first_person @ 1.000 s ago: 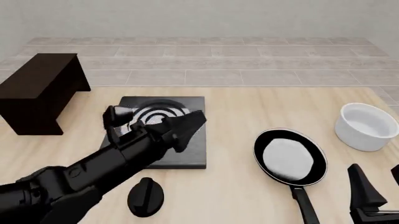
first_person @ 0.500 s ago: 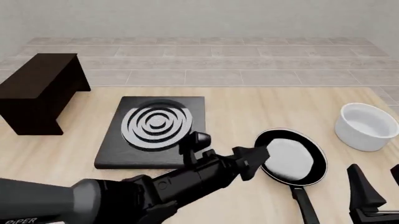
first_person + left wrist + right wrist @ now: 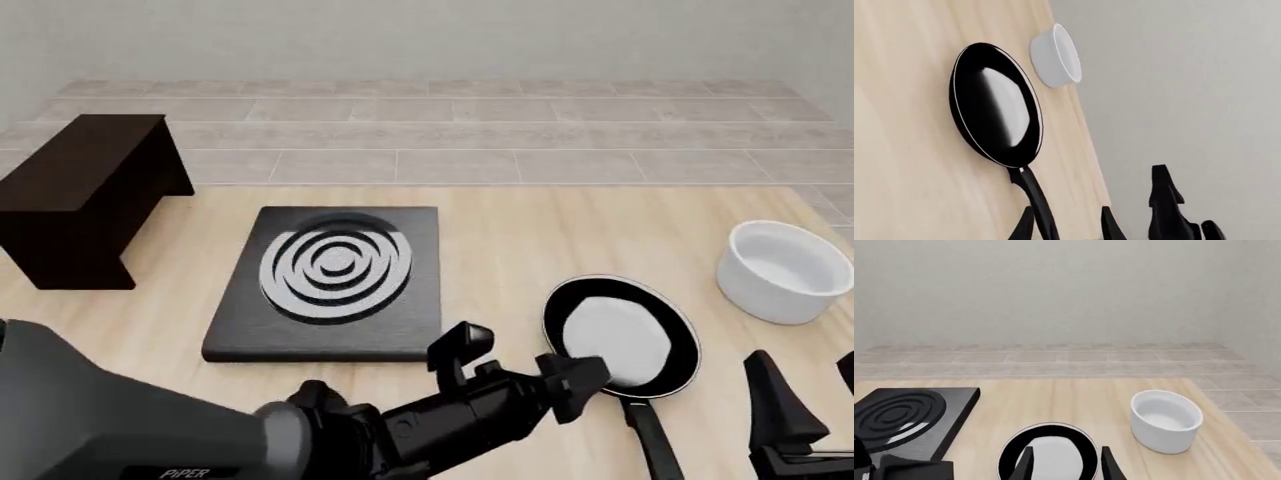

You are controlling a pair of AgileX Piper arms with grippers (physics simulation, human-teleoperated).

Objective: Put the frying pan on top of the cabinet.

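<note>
Left claw swings across from the stove plate and lines up on the pan's handle.

The left claw (image 3: 561, 385) is open and holds nothing. Its fingers (image 3: 1109, 226) straddle the pan's long handle in the wrist view, though I cannot tell whether they touch it. A second ago this arm lay over the stove plate (image 3: 331, 283); it now reaches to the near right, so the grasp looks about to begin but has not closed. The frying pan (image 3: 622, 336) sits flat on the table (image 3: 507, 240), right of the stove plate, handle pointing toward the robot. The white bowl (image 3: 787, 270) stands beyond it to the right. The cabinet (image 3: 83, 195) waits at the far left, well apart, top bare. The right claw (image 3: 814, 405) hangs open and idle at the near right edge.
</note>
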